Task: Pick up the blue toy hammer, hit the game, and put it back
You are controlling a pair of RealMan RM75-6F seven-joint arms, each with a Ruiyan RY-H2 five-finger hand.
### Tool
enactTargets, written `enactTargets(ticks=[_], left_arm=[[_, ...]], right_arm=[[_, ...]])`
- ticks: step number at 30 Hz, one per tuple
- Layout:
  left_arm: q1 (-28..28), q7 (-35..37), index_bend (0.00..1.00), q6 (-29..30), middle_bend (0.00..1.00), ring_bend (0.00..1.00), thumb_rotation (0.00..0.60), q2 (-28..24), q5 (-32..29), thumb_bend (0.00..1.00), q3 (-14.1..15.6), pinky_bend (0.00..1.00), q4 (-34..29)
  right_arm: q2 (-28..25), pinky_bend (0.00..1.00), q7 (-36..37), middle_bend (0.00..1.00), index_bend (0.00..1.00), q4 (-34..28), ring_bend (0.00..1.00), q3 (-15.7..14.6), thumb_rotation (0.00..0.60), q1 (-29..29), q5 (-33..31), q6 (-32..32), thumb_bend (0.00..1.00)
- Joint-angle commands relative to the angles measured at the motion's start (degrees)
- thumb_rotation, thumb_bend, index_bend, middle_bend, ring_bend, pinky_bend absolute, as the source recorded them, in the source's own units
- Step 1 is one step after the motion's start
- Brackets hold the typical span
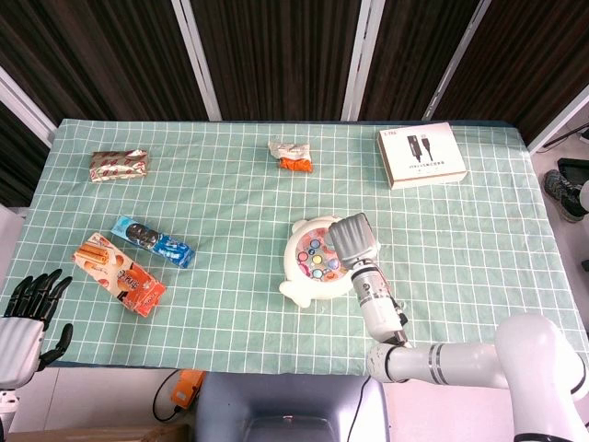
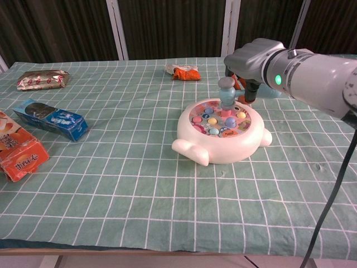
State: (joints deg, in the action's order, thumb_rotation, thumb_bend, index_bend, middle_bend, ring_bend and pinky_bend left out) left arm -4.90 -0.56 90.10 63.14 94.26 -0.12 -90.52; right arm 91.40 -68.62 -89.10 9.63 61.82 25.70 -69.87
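The white whack-a-mole game [image 2: 220, 133] [image 1: 301, 267] sits mid-table with coloured pegs on top. My right hand [image 2: 252, 57] [image 1: 353, 239] hovers over its far right side and grips the blue toy hammer [image 2: 227, 93]. The hammer's head points down and touches a pink peg on the game. In the head view the hand hides the hammer. My left hand [image 1: 26, 313] hangs off the table's front left corner, fingers apart, holding nothing.
A blue snack pack [image 2: 51, 119] and an orange box [image 2: 18, 152] lie at the left. A silver-red packet [image 2: 43, 79] is at the far left, an orange-white packet [image 2: 183, 71] behind the game. A white cable box [image 1: 421, 155] lies at the far right.
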Motion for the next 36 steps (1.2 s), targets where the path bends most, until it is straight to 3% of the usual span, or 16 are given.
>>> enactTargets(ticks=[1, 13, 36], left_arm=[[-0.01, -0.01, 0.01, -0.04, 0.00, 0.00, 0.600, 0.02, -0.05, 0.48, -0.02, 0.01, 0.01], [-0.17, 0.19, 0.01, -0.68, 0.00, 0.00, 0.600, -0.09, -0.95, 0.48, -0.27, 0.01, 0.03], [-0.13, 1.03, 0.01, -0.43, 0.00, 0.00, 0.600, -0.35, -1.32, 0.48, -0.61, 0.01, 0.09]], right_arm=[[-0.75, 0.66, 1.30, 0.66, 0.94, -0.44, 0.62, 0.78, 0.600, -0.34, 0.79, -0.30, 0.63], [0.19, 0.66, 3.39, 0.66, 0.94, 4.13, 0.62, 3.66, 0.600, 0.28, -0.83, 1.55, 0.63], [3.18, 0.66, -1.93, 0.66, 0.94, 8.00, 0.62, 3.66, 0.600, 2.42, -7.33, 2.42, 0.63]])
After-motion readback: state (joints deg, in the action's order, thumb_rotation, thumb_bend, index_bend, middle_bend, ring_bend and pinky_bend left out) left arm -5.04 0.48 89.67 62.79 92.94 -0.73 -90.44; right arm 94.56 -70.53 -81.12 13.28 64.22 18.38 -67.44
